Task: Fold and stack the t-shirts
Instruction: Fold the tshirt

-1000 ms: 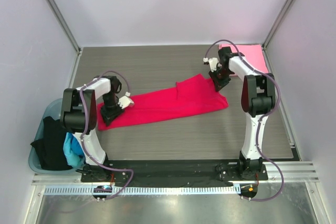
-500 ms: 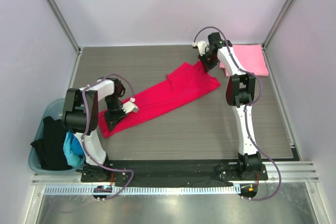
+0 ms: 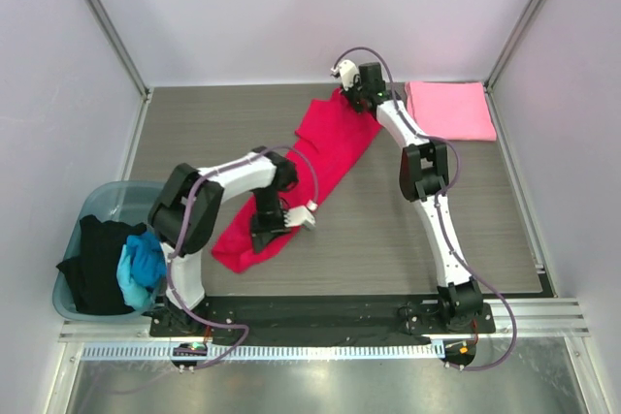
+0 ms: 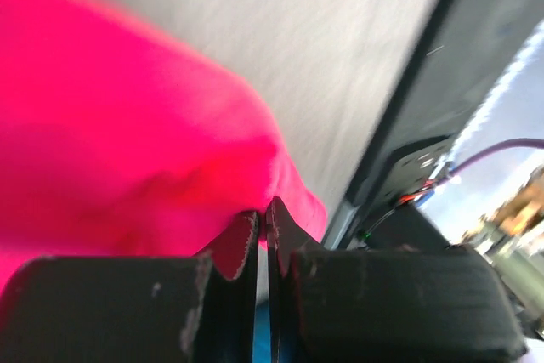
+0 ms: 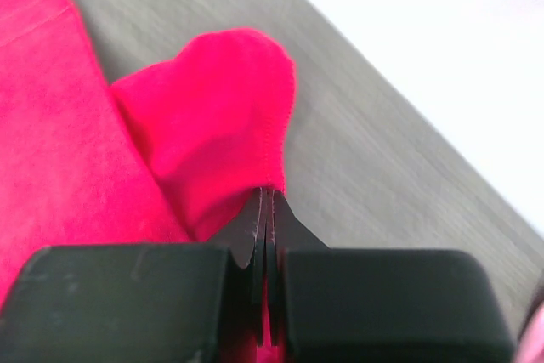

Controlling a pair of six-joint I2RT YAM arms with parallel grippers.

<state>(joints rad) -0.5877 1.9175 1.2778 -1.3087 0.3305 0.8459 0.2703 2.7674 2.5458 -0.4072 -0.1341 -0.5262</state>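
The crimson red t-shirt (image 3: 325, 147) lies stretched as a long strip from the table's back middle to its front left. My right gripper (image 3: 342, 94) is shut on its far end, and the wrist view shows the cloth's hem (image 5: 255, 116) pinched between the jaws. My left gripper (image 3: 260, 232) is shut on the near end, with red cloth (image 4: 127, 142) bunched over the jaws. The light pink t-shirt (image 3: 448, 110) lies folded flat at the back right corner. Black (image 3: 95, 264) and bright blue (image 3: 141, 264) shirts sit in the bin.
A pale blue bin (image 3: 97, 203) stands off the table's left front edge. White walls and metal corner posts (image 3: 107, 26) close in the back and sides. A black rail (image 3: 320, 315) runs along the near edge.
Both grippers swung the red shirt round: the right end moved left and back, the left end moved right and toward the front. The strip now runs more front-to-back.
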